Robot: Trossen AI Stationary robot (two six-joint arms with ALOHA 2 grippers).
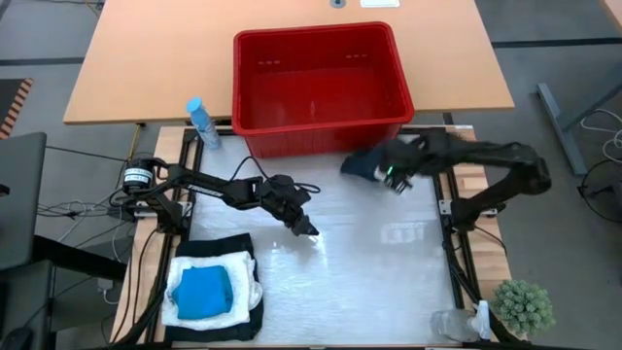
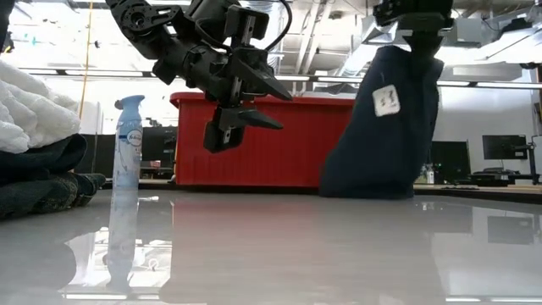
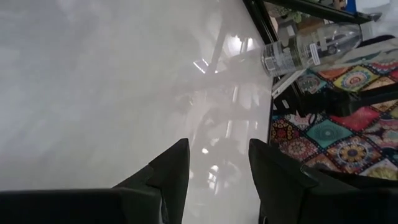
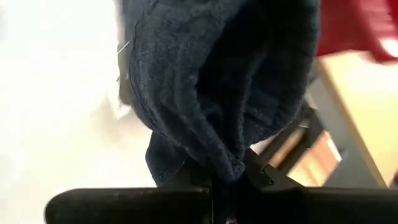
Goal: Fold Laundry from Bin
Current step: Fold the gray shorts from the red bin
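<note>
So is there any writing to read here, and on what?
Nothing reads clearly.
Spray bottle: a label, too blurred to read.
Dark cloth hanging from the right pincer: a white tag, print too small.
Clear bottle: a label, unreadable.
Red bin: no text shows.

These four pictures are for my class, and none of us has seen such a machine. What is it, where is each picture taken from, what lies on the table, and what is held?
It is a robot with two dark arms, each ending in a pincer. One picture looks down from above, one looks level across the table, and two come from cameras on the wrists. The right pincer is shut on a dark towel, hanging in front of the red bin. The left pincer hovers open and empty over the table. A folded stack with a blue cloth on top lies at one corner, and a spray bottle stands beside the bin.
</note>
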